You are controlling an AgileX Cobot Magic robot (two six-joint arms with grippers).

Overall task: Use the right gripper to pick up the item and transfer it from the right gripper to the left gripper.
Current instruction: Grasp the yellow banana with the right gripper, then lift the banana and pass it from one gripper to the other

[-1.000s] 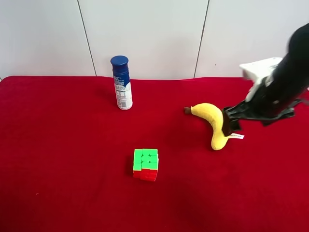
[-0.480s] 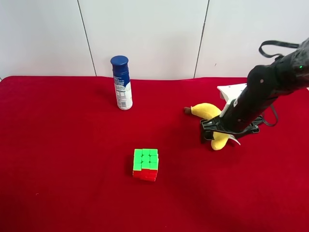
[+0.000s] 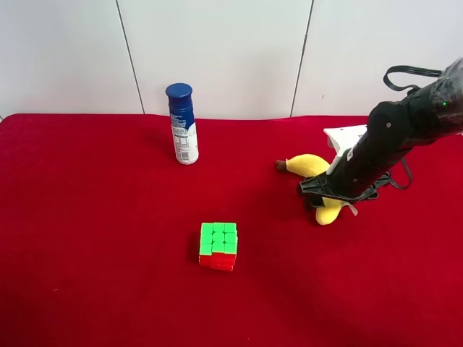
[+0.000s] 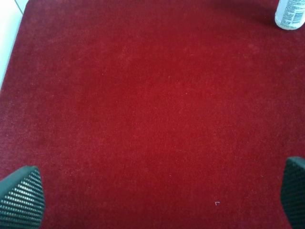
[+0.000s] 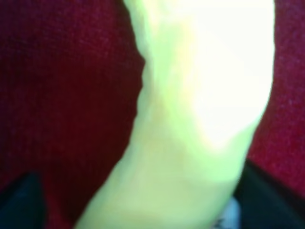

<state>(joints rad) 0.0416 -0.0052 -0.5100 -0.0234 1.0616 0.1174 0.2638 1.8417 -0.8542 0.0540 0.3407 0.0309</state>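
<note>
The pick-up is the step in hand. The right gripper (image 3: 325, 198), on the arm at the right of the exterior view, is down at the cloth (image 3: 108, 253) and over the banana (image 3: 307, 165). The banana lies on the right side of the cloth, its brown stem end pointing left and its rounded end poking out on the near side of the gripper. In the right wrist view the yellow plush fills most of the picture. One dark finger (image 5: 21, 202) stands off to one side with a strip of red cloth showing between it and the plush, and the other is close against the opposite flank, so the jaws look spread around the banana rather than pinched on it. The left gripper (image 4: 157, 193) hangs over bare cloth with its fingers wide apart and nothing between them. The bottle (image 3: 182, 126) stands far and to the left, and the cube (image 3: 218, 244) sits near the middle; both are well apart from the banana. The next move, I judge, is to close on the plush and lift it, then bring it toward the left gripper.
</note>
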